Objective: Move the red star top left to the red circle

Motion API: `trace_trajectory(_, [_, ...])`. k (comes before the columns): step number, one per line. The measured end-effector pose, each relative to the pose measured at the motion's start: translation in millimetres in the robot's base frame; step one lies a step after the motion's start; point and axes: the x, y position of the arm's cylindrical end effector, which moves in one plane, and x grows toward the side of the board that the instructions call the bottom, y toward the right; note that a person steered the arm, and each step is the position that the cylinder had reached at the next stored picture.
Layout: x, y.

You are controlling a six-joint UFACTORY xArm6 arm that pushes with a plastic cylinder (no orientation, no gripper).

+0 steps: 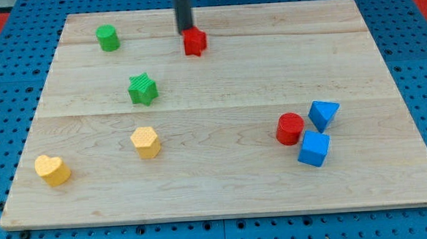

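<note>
The red star (194, 41) lies near the view's top, a little left of the middle of the wooden board (225, 196). The red circle (290, 128) stands at the view's right, lower down, touching a blue triangle-like block (323, 114) and a blue cube (314, 148). My tip (185, 30) is at the end of the dark rod, right at the star's upper left edge, touching or almost touching it.
A green cylinder (107, 38) stands at the top left. A green star (143, 89) lies left of centre. A yellow hexagon-like block (146, 142) and a yellow heart (52, 170) lie at the lower left.
</note>
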Motion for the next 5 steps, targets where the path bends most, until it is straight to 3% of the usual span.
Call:
trace_trajectory(1, [35,10])
trace_trajectory(2, [18,-4])
trace_trajectory(4, [105,16])
trace_trajectory(5, [156,65])
